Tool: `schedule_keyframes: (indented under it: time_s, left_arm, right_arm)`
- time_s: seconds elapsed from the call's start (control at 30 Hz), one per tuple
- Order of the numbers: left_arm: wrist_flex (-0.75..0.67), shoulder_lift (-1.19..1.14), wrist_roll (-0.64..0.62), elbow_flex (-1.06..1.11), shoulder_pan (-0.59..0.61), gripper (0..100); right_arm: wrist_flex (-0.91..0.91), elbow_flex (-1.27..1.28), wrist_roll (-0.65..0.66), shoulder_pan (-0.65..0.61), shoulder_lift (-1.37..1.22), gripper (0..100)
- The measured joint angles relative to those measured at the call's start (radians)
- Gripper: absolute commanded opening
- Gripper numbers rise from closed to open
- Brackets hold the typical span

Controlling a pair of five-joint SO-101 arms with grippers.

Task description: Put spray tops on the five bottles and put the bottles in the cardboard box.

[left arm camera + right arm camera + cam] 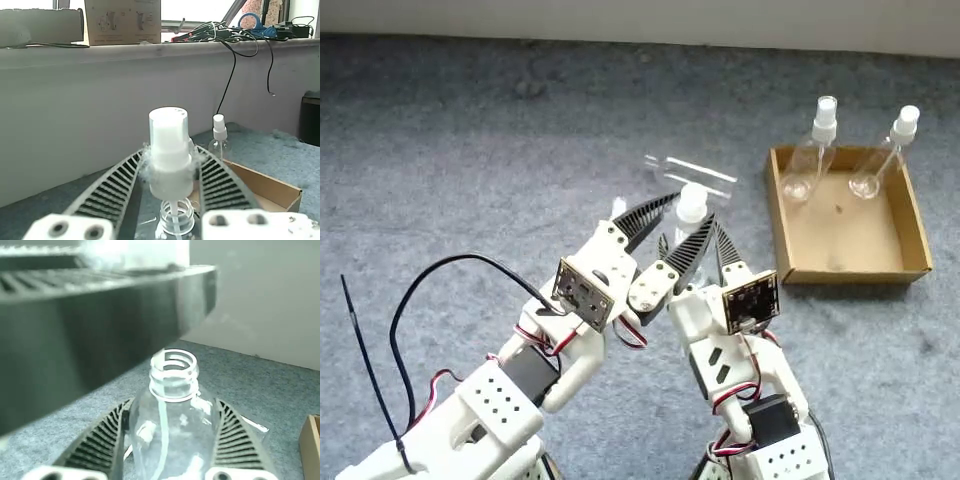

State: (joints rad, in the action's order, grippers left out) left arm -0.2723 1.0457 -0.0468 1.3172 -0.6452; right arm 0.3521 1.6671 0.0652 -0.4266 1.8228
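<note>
My left gripper (170, 165) is shut on a white spray top (169, 150), held just above the open neck of a clear bottle (176, 222), its tube reaching down into the neck. My right gripper (167, 440) is shut on that clear bottle (170, 425) and holds it upright. Seen from above, the spray top (691, 204) sits between the black fingers of both grippers at the table's middle. The cardboard box (900, 262) lies to the right, with two capped bottles (810, 160) (882, 158) leaning in its far end.
A clear bottle without a top (692, 177) lies on its side on the grey carpet just behind the grippers. A pale wall runs along the far edge. A black cable (410, 310) loops at the left arm's base.
</note>
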Motion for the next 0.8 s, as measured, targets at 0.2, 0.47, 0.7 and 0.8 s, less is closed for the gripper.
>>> schedule_keyframes:
  time_s: [0.2, 0.47, 0.7, 0.8]
  left_arm:
    - [-0.002, 0.008, 0.000, 0.018, -0.012, 0]
    - [0.000, 0.002, -0.002, 0.057, -0.020, 0]
    - [0.000, 0.002, -0.002, 0.057, -0.020, 1]
    - [0.018, 0.002, -0.002, 0.034, -0.018, 1]
  right_arm:
    - [0.000, 0.002, 0.000, 0.006, 0.002, 12.7]
    - [0.000, 0.002, 0.002, 0.020, 0.000, 12.7]
    - [0.000, 0.002, 0.023, 0.020, 0.000, 12.7]
    - [0.000, 0.002, 0.104, 0.021, 0.002, 12.7]
